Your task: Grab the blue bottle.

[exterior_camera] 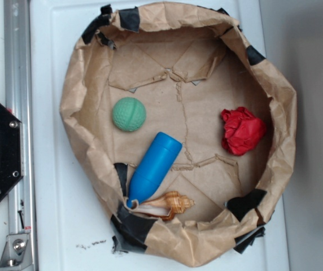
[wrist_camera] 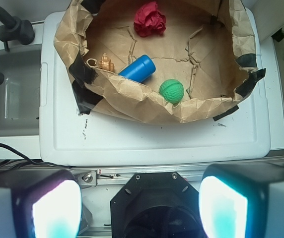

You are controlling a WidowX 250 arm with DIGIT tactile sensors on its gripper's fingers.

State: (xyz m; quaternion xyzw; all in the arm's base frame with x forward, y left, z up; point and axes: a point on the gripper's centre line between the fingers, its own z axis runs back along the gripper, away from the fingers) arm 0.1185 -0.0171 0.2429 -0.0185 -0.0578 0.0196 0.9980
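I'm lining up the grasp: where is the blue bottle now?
In the exterior view the blue bottle lies in the paper basket, below the green ball, neck touching the seashell.

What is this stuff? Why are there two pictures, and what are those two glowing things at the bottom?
Both pictures show one robot arm's workspace. One camera looks straight down; the other rides on the arm's wrist. The glowing shapes are the fingers of its gripper, spread open and holding nothing. A paper bag rolled into a bowl sits on a white table. Inside lie a blue bottle, a green ball, a red paper wad and a seashell. The robot should grab the bottle.
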